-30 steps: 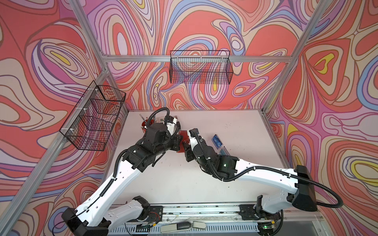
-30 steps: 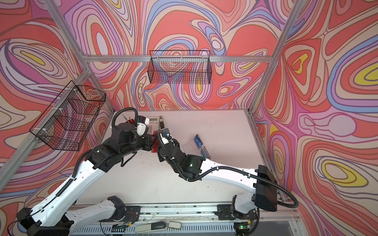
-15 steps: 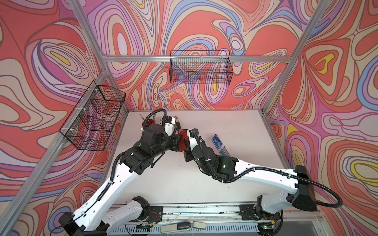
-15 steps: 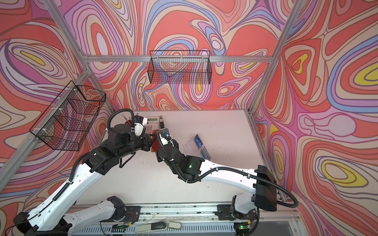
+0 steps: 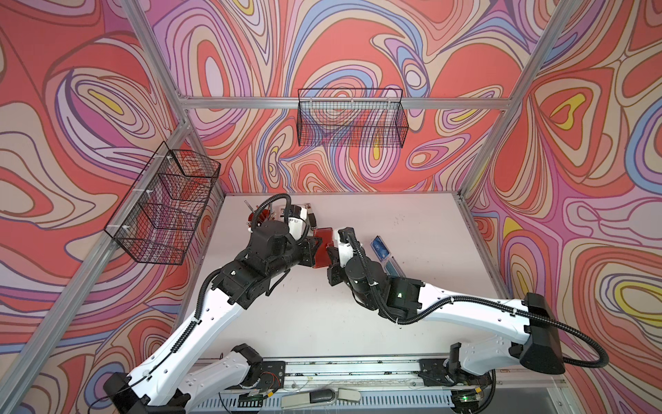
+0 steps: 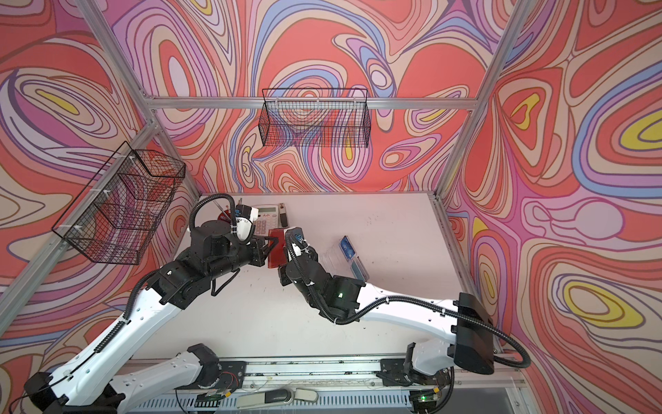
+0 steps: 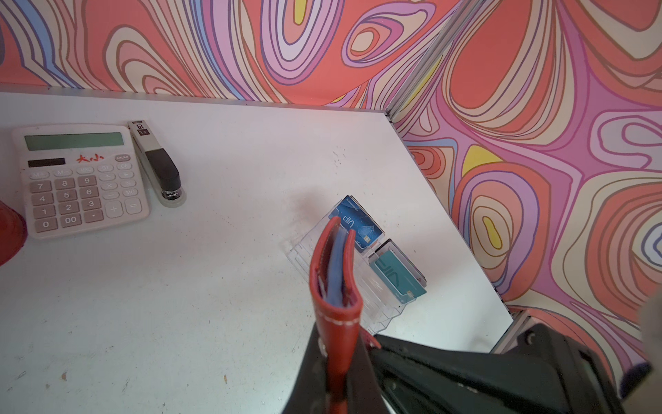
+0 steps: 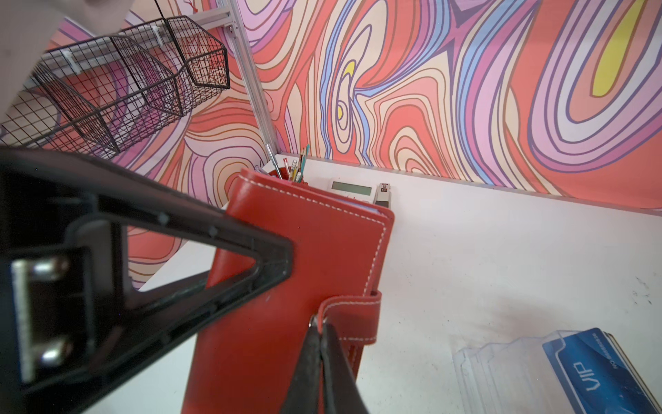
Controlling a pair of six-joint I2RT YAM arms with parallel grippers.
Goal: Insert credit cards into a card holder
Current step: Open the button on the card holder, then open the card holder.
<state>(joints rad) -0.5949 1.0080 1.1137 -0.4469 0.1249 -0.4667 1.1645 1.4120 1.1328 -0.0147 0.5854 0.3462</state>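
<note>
The red card holder [image 5: 320, 247] [image 6: 276, 249] is held upright above the table between both arms, folded nearly closed. My left gripper [image 7: 336, 344] is shut on its spine end; bluish sheets show between the covers [image 7: 336, 272]. My right gripper [image 8: 320, 324] is shut, its tips pinching the edge of the snap tab [image 8: 353, 315] on the holder's cover [image 8: 297, 251]. Two credit cards stand in a clear acrylic stand [image 7: 372, 304]: a blue one [image 7: 360, 224] [image 5: 380, 247] [image 8: 591, 369] and a teal one [image 7: 397, 276] [image 5: 392, 267].
A white calculator [image 7: 78, 179] and a stapler [image 7: 157, 165] lie at the back left of the table. A red pen cup [image 8: 293, 172] stands in the back corner. Wire baskets hang on the left wall [image 5: 161, 211] and back wall [image 5: 351, 118].
My right gripper's jaws have closed onto the holder's snap tab. Both arms and the holder have risen slightly.
</note>
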